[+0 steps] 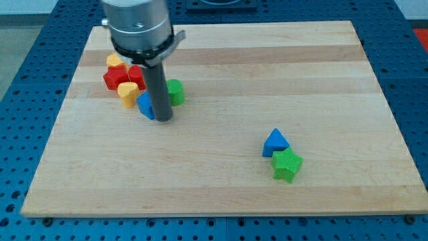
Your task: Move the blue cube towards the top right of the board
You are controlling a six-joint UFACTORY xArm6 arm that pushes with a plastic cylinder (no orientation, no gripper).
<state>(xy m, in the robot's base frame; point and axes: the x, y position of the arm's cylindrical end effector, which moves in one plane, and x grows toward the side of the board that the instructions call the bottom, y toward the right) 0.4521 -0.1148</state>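
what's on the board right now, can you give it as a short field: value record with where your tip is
board: wooden board on a blue pegged surface
my tip: at the blue cube's right side, in the left cluster
blue cube: partly hidden by the rod
green block: just right of the rod, shape unclear
yellow blocks: one beside the blue cube, one at the cluster's top
red block: between the two yellow ones
blue triangular block: lower right
green star: touching it, below

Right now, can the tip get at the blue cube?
Probably yes: my tip already sits right against the blue cube, on its right side in view, nothing between them. Contact itself I cannot confirm.
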